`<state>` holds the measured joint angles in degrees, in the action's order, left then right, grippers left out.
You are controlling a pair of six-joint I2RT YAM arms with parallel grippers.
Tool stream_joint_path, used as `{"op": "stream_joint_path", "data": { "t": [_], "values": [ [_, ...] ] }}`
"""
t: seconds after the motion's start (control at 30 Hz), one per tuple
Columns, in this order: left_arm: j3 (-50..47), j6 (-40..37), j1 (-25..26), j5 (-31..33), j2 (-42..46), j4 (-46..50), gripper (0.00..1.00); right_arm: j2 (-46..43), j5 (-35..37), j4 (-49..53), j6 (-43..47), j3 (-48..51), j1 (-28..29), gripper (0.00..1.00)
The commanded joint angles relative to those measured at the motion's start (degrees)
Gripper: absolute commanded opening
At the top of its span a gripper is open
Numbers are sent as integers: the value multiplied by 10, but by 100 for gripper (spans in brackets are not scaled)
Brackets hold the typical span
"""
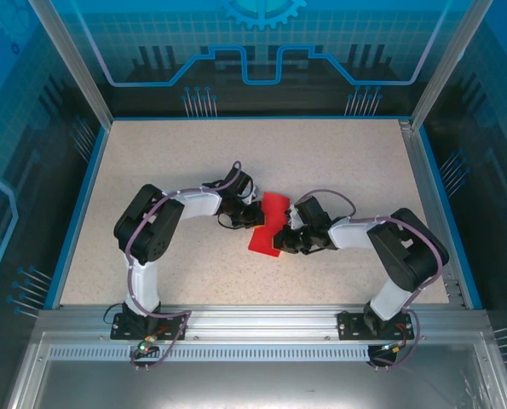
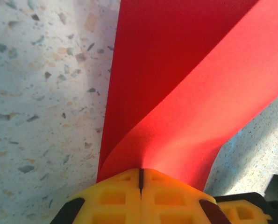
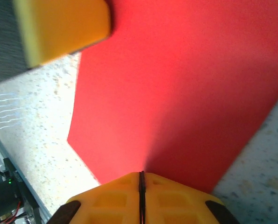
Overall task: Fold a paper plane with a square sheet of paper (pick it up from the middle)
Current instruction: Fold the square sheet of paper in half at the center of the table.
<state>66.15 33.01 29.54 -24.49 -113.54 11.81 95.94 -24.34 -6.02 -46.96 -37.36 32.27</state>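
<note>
Yellow fingers (image 2: 106,198) of the left gripper (image 2: 140,173) are pressing together on an edge of the square sheet of paper (image 2: 185,93), which is curling away from them in two layers. The right gripper (image 3: 141,176) is likewise clamping the sheet at its own edge, jaws meeting on red paper. Seen from above, the sheet is sitting over the middle of the table (image 1: 347,162), directly between the two grippers, its long axis running far-to-near with a slight slant. One gripper is holding each long side, so neither arm is nearer. The coming fold is probably depending on both arms travelling together across that axis; uneven travel is risking a skewed crease or a tear.
</note>
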Motion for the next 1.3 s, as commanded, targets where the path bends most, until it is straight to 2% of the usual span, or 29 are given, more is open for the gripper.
{"op": "stream_joint_path", "data": {
  "t": [0.0, 0.4, 0.57, 0.87, 1.27],
  "values": [
    [-11, -8, 6, 25, -19, 37, 0, 14, 23, 30, -1, 12, 8, 9],
    [-10, -8, 6, 25, -20, 39, 0, -54, -3, 15, -16, 12, 14, 10],
    [-10, -8, 6, 24, -20, 38, 0, -32, -14, 11, -14, 11, 23, 10],
    [-13, -9, 6, 24, -19, 38, 0, 11, 15, 44, -4, 21, 25, 11],
    [-14, -11, 6, 25, -17, 40, 0, -40, 1, 61, 1, -10, 36, 11]
  ]
}}
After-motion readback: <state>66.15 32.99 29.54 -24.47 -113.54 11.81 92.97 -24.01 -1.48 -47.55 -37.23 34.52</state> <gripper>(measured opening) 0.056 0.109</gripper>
